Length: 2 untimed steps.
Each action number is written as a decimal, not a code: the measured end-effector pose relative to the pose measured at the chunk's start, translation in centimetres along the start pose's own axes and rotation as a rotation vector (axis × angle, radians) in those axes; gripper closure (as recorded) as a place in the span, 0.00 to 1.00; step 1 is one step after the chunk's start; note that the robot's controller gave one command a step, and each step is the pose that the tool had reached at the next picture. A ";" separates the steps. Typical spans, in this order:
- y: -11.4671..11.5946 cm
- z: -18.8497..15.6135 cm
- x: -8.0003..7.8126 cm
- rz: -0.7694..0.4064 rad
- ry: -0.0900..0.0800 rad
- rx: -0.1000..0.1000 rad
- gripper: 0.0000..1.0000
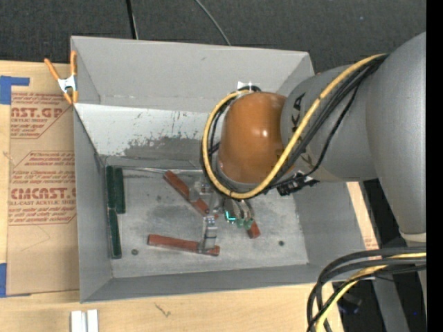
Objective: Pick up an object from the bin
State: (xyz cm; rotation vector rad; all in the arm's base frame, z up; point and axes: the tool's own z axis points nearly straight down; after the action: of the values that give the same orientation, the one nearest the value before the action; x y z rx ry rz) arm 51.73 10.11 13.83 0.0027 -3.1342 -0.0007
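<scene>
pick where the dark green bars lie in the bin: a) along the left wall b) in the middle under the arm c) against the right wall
A: the two dark green bars lie side by side along the left wall of the bin, apart from the reddish-brown sticks in the middle.

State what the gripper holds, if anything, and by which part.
It cannot be told. The gripper is down at the right end of a reddish-brown bar lying flat.
</scene>
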 end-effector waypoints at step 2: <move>0.0 -0.3 -0.2 0.001 -0.009 -0.001 0.00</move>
State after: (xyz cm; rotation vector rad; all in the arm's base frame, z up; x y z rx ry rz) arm 51.93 10.06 14.18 0.0006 -3.1428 -0.0025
